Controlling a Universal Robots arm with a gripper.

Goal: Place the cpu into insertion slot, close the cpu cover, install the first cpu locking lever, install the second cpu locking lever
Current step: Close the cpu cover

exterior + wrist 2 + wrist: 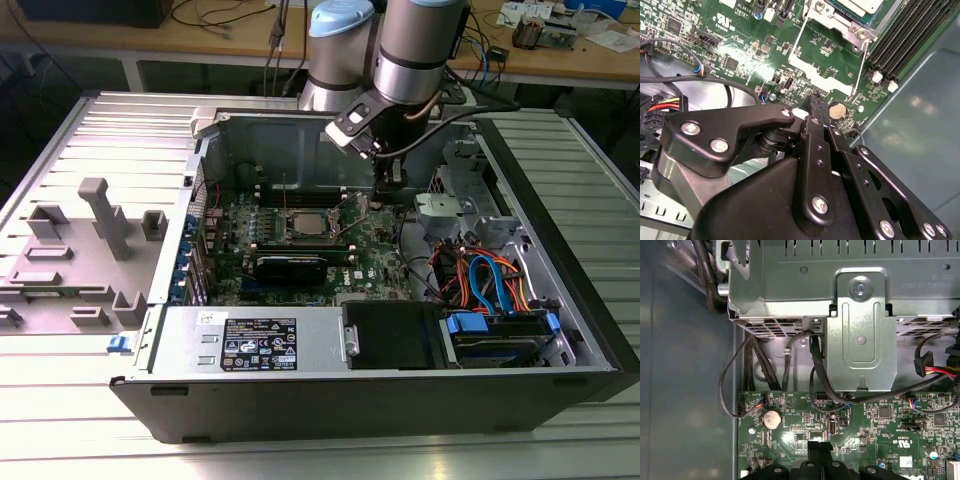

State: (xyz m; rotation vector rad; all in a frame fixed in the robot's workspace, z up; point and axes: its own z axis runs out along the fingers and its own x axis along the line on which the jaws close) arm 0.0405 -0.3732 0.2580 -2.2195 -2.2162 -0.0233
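Robot arm (420, 45): one
Hand (815, 102): one
Computer case (380, 395): one, all around the hand
Green board (375, 255): one, under the hand
Cpu (305, 222): one, off to the side of the hand
Wire levers (860, 70): two, out past the hand's tip
White clips (876, 76): two, beyond the levers
Round silver battery (771, 418): one, right by the hand's tip
Grey tray (60, 260): one, far from the hand, outside the case

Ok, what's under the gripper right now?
Green motherboard, with a round coin battery just beside the gripper. The gripper's own body hides the board directly beneath it.
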